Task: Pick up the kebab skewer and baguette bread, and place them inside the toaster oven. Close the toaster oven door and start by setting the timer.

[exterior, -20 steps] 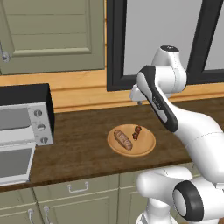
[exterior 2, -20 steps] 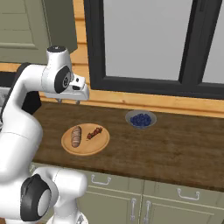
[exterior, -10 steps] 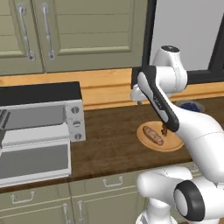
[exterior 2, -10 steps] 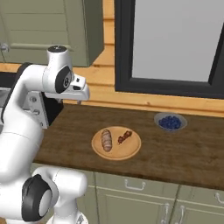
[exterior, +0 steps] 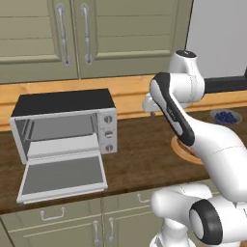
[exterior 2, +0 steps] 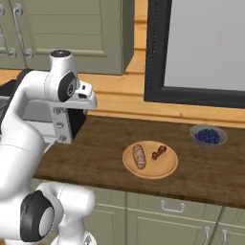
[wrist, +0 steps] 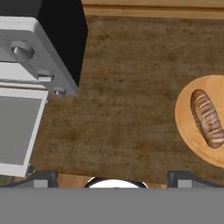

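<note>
The toaster oven [exterior: 62, 120] stands on the counter at the left, its inside bare. The toaster oven door [exterior: 62, 176] hangs open, dropped flat toward me. In the right base view the baguette bread [exterior 2: 139, 156] and the kebab skewer [exterior 2: 159, 152] lie side by side on a round wooden plate [exterior 2: 165, 170]. My gripper [wrist: 113, 180] hovers high above the bare counter between oven and plate, open, holding nothing. In the hand view the baguette bread [wrist: 208, 118] is at the right and the oven's knob panel [wrist: 41, 65] at the upper left.
A small bowl of blueberries [exterior 2: 207, 136] sits right of the plate near the window frame. Wall cabinets hang above the oven. My arm hides most of the plate [exterior: 184, 149] in the left base view. A stretch of brown counter [wrist: 127, 96] separates oven and plate.
Both base views have slid: the base has driven left, so the oven has come fully into view and the plate sits further right. The arm holds its raised pose.
</note>
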Controlling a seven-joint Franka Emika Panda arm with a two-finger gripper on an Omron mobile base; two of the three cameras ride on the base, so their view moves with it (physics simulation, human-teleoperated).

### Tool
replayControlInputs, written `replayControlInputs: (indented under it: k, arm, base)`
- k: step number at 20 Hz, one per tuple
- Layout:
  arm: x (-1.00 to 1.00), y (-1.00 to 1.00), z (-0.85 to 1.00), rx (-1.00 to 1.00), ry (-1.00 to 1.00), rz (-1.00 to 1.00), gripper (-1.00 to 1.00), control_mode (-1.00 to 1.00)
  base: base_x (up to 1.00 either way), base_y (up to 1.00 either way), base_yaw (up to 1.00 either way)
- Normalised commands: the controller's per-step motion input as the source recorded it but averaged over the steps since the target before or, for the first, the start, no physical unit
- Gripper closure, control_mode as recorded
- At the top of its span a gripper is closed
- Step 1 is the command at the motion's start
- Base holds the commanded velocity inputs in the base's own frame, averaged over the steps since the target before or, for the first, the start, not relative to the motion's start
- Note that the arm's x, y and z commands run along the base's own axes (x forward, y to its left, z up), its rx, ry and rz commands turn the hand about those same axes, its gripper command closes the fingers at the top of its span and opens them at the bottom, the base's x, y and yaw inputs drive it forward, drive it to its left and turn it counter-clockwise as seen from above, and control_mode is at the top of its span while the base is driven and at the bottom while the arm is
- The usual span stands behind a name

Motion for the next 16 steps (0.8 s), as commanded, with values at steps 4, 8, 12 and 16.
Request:
replayControlInputs:
  k: [4, 8, 12, 16]
  arm:
    - [0.0, 0.0, 0.0, 0.0, 0.0, 0.0, -1.0, 1.0]
    - [0.0, 0.0, 0.0, 0.0, 0.0, 0.0, -1.0, 1.0]
    - [0.0, 0.0, 0.0, 0.0, 0.0, 0.0, -1.0, 1.0]
    - [0.0, 0.0, 0.0, 0.0, 0.0, 0.0, -1.0, 1.0]
  base:
    - [0.48, 0.05, 0.0]
    - [0.54, 0.0, -0.01]
    - [0.08, 0.0, 0.0]
    - [0.0, 0.0, 0.0]
